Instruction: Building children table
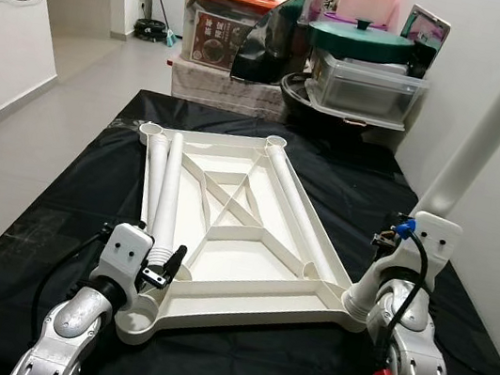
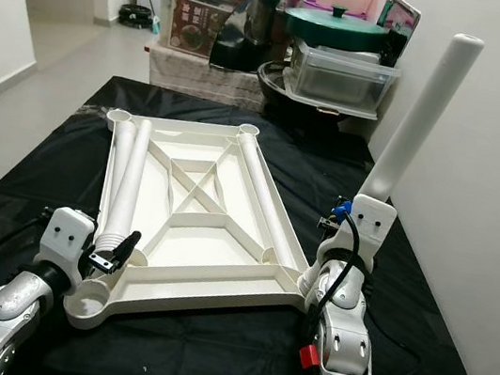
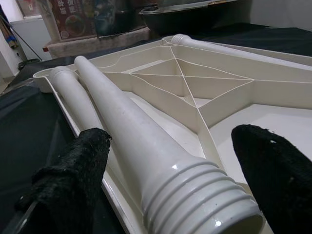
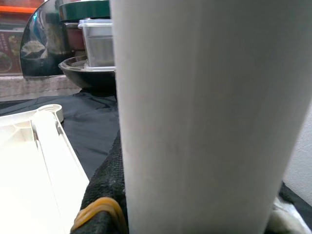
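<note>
Upside down on the black-draped surface [image 1: 48, 203], the white tabletop [image 1: 245, 277] is lying with its ribbed underside facing up and a round socket at each corner. One white leg [image 1: 487, 135] is standing in the near corner socket on the robot's right, rising tall and leaning slightly away to the right. The right end effector [image 1: 390, 253] is clasping this leg low down, close above the socket, its black fingers clenched around the tube; the right forearm is lying low on the cloth and angling up to the leg's base.

A second leg [image 1: 170, 196] is lying flat along the tabletop's left rail, its long axis running away from the robot, its ribbed threaded end nearest. The left end effector [image 3: 175, 195] is straddling that threaded end, its fingers [image 3: 83, 161] spread apart on either side and not yet pressing the tube. The empty near-left socket [image 1: 141, 308] is sitting just beside and below this end effector, so the left arm is the nearer one for that corner. Another leg [image 1: 289, 208] is lying along the right rail.

Beyond the surface, stacked storage boxes [image 1: 227, 32] and pots are standing on a cloth-covered stand.
</note>
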{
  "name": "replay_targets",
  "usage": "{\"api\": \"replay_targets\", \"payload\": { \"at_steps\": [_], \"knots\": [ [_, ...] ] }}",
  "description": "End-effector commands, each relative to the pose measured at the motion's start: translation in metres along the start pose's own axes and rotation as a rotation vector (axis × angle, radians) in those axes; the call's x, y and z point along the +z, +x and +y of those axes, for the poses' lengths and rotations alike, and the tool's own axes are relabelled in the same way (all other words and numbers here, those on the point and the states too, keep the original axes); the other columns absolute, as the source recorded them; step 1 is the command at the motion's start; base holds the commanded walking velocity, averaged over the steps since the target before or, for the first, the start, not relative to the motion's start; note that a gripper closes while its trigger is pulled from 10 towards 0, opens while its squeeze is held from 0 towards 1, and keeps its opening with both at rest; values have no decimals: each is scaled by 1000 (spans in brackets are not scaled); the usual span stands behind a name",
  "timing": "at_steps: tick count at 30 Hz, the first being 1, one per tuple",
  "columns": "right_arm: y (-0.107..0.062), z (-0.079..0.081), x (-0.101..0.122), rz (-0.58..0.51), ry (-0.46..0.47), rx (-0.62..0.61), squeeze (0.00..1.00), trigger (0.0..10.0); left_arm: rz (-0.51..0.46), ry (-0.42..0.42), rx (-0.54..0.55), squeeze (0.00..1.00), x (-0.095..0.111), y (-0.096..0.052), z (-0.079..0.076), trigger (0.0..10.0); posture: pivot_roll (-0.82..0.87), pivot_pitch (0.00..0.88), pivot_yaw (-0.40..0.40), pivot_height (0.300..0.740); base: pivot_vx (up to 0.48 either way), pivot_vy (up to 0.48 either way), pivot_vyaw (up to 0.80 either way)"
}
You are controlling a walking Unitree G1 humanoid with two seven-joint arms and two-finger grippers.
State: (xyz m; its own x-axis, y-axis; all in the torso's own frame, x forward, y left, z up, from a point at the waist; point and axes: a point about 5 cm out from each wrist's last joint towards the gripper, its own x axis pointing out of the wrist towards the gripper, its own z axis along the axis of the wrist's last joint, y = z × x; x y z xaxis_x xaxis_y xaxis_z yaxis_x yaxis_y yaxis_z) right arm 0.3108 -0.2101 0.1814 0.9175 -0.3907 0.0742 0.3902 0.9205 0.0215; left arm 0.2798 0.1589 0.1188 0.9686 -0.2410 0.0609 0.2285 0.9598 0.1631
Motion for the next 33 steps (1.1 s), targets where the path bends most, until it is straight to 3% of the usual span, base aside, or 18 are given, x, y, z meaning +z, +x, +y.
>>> {"api": "replay_targets", "payload": {
  "at_steps": [1, 14, 32, 33],
  "knots": [
    [-5, -9, -29, 113, -85, -31, 0, 10000, 12, 15, -10, 0, -3, 1, -2, 10000, 35, 0, -69, 740, 0, 0, 0],
    [-5, -5, -9, 66, -80, 6, 0, 10000, 14, 20, -14, 0, -4, 1, -3, 10000, 28, 0, -67, 740, 0, 0, 0],
    [-10, -3, -3, 53, -34, 9, 0, 10000, 15, 20, -22, 0, -5, 1, -5, 10000, 23, 0, -59, 740, 0, 0, 0],
    [-10, -3, -1, 45, -29, 13, 298, 10000, 15, 21, -23, 0, -5, 1, -5, 10000, 23, 0, -59, 740, 0, 0, 0]
  ]
}}
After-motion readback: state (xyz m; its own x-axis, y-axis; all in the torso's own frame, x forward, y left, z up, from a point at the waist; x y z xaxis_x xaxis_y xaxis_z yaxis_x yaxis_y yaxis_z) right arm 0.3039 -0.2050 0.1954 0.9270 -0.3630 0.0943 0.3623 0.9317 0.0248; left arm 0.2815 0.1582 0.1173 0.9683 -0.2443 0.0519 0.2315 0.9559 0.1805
